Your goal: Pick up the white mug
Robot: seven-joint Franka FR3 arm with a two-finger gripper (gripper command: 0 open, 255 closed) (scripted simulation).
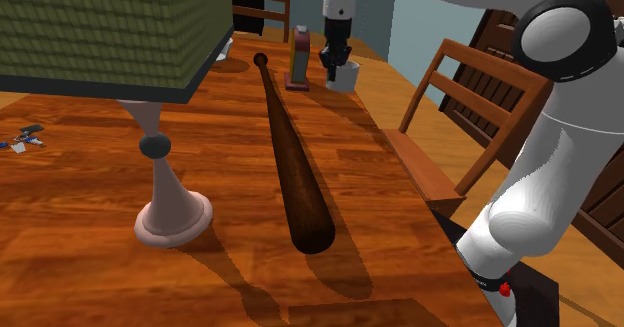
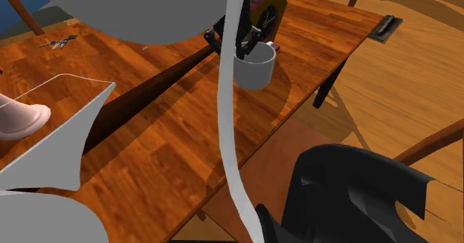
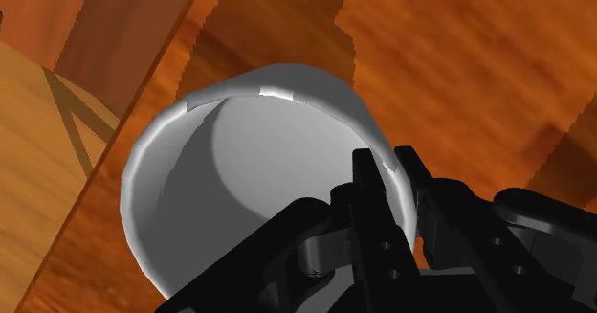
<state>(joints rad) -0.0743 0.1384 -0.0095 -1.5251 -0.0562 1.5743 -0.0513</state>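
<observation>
White mug [image 1: 345, 76], near the wooden surface's [image 1: 220, 155] far edge, is pinched at its rim by the black fingers [image 3: 367, 194], closed on its wall. A straight, level lift is advised.

Wooden table [image 1: 80, 265] carries 1 dark bat [image 1: 295, 165]; 1 pale lamp base [image 1: 172, 213] alongside.

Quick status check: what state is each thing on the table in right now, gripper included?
white mug: upright, empty, wall clasped between the jaws.
gripper: shut on the mug's wall.
baseball bat: lying flat on the table.
lamp: standing upright.
brown clock: standing upright beside the mug.
</observation>
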